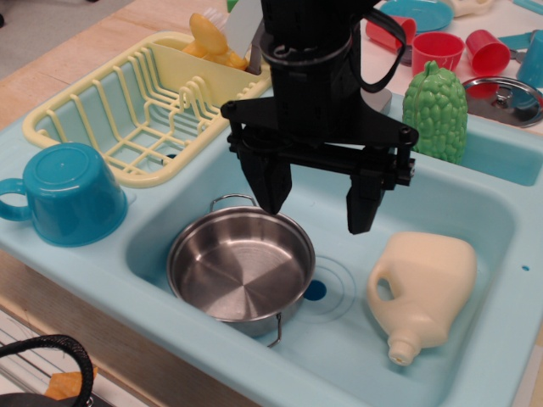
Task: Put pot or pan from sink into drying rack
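A light-blue sink (501, 254) is filling most of the view, its small dark-blue drain spot (315, 291) showing in the floor near the middle. Above it, a black robot arm is reaching down from the top edge, its gripper (320, 203) hanging over the basin with the two fingers spread wide apart and gripping nothing; the finger tip on the left of the view is sitting just above the far rim of the pot, though whether it is touching cannot be told. To the upper left, a pale yellow drying rack (102, 102) is resting on the sink's counter edge, its grid base and upright ribs bare, with a yellow object (208, 38) lying at its far corner. The stainless-steel pot (240, 267) is sitting upright on the sink floor, left of the drain, one wire handle pointing toward the rack and the other toward the camera. A cream jug (424, 292) is lying on its side in the right of the basin, spout toward the camera. A blue cup (64, 193) is standing upside down on the near left ledge, and a green bumpy bottle (435, 110) is standing on the far ledge. Red cups (462, 49) are crowding the table beyond.
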